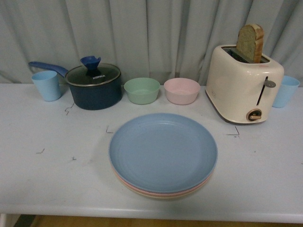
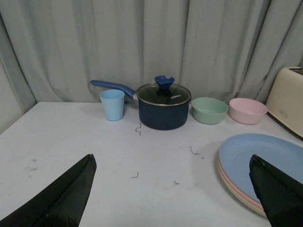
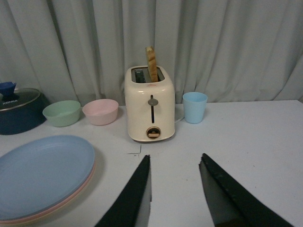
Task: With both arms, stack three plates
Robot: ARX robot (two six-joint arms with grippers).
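Observation:
The three plates lie in one stack near the table's front middle: the blue plate (image 1: 163, 151) on top, the pink plate's rim (image 1: 142, 190) under it, the beige plate's rim (image 1: 163, 196) lowest. The stack also shows in the left wrist view (image 2: 260, 158) and the right wrist view (image 3: 40, 170). Neither arm shows in the front view. My left gripper (image 2: 173, 163) is open and empty over bare table beside the stack. My right gripper (image 3: 175, 158) is open and empty over the table in front of the toaster.
At the back stand a light blue cup (image 1: 46, 85), a dark blue lidded pot (image 1: 93, 86), a green bowl (image 1: 142, 90), a pink bowl (image 1: 182, 91), a cream toaster (image 1: 244, 85) with a bread slice (image 1: 250, 42), and another blue cup (image 1: 285, 91).

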